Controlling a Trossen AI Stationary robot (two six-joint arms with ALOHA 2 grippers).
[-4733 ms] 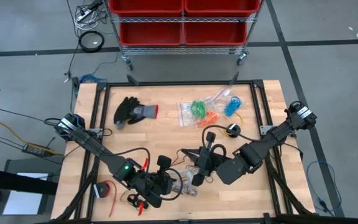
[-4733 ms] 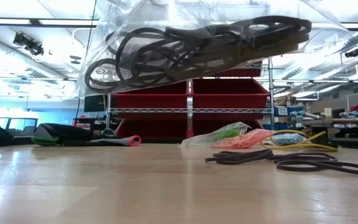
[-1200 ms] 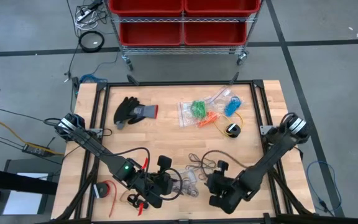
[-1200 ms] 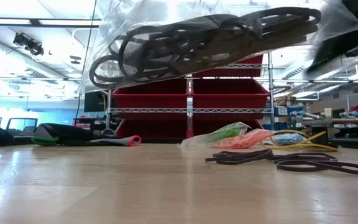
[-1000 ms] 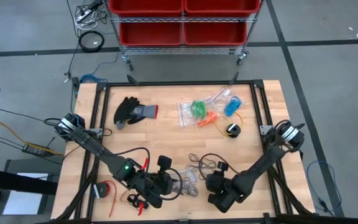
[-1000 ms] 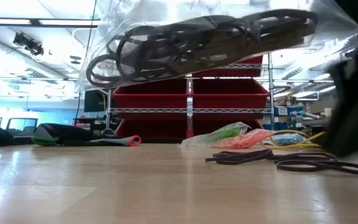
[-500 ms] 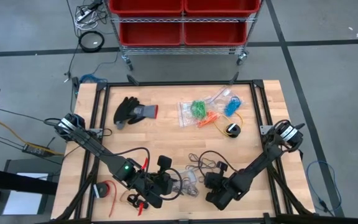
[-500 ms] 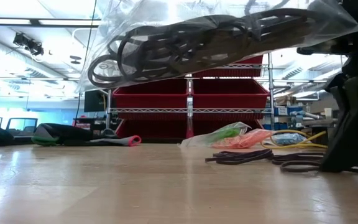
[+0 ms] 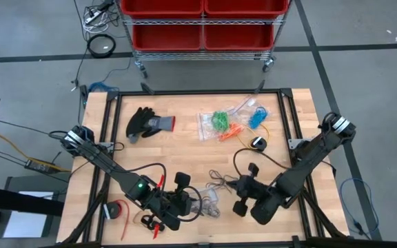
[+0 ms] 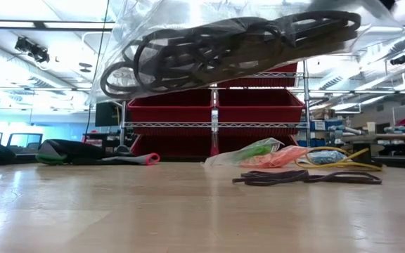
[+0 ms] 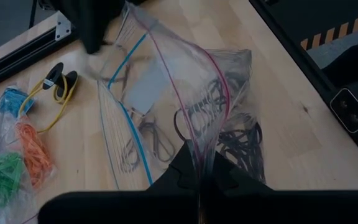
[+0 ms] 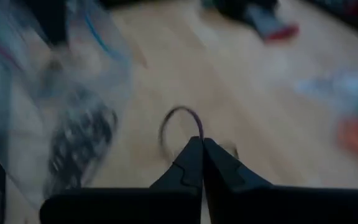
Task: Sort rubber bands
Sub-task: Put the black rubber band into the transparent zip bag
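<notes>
My left gripper is near the table's front edge, shut on a clear zip bag that holds several black rubber bands. The bag fills the top of the low view, clear of the table. My right gripper is beside it, raised and shut on one black rubber band. More black bands lie flat on the wood. Green, orange and blue bands lie in clear bags farther back. My left gripper pinches the bag's open rim between its two fingers, by the pink zip line. The bag hangs out ahead of the fingers, lifted clear of the table. My right gripper pinches a black band at one point of its loop, at the fingertips. The loop stands out ahead of the fingers, clear of the table.
A black glove lies at the back left. A yellow cable with a black end lies right of the sorted bags. A red roll sits at the front left. A red bin rack stands beyond the far edge.
My right gripper came down onto the loose black bands by the front edge, shut on one and rose with it, rolling as it went. That loop has left the wood; the other loose bands stay. The left gripper and bag kept still.
</notes>
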